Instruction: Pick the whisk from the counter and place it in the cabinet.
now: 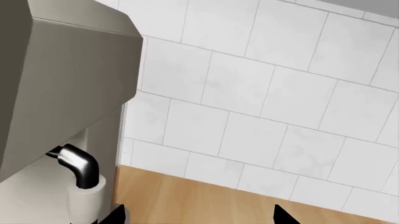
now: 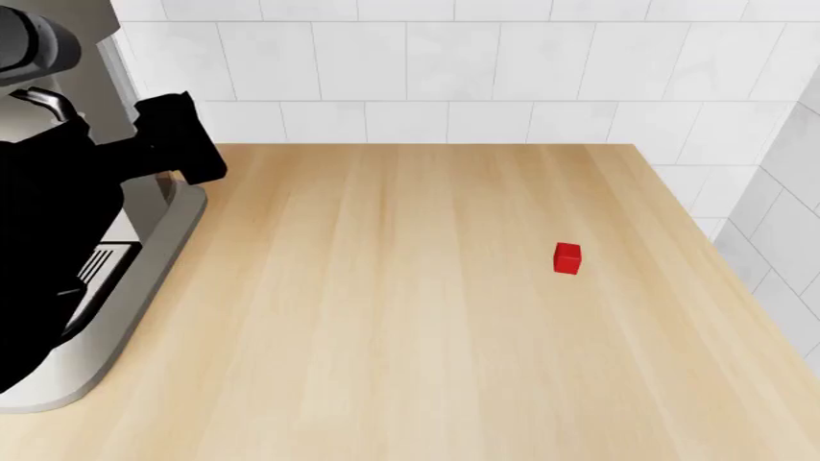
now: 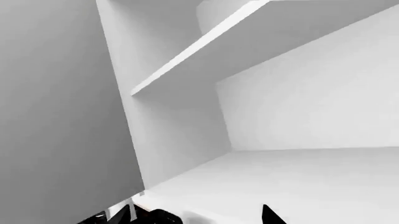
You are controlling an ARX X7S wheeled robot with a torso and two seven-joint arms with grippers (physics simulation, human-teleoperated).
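Black left arm fills near head view beside grey espresso machine; left gripper tips spread, empty. Right gripper faces white cabinet shelf, clench unreadable. Whisk nowhere visible; beige plank counter holds only red cube. Risk: whisk falling from cabinet edge if withdrawn carelessly

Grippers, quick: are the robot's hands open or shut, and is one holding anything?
Left gripper: tips apart, open, holding nothing.
Right gripper: tips apart inside the cabinet, looks open; a dark thing shows by one tip, so holding cannot be told.
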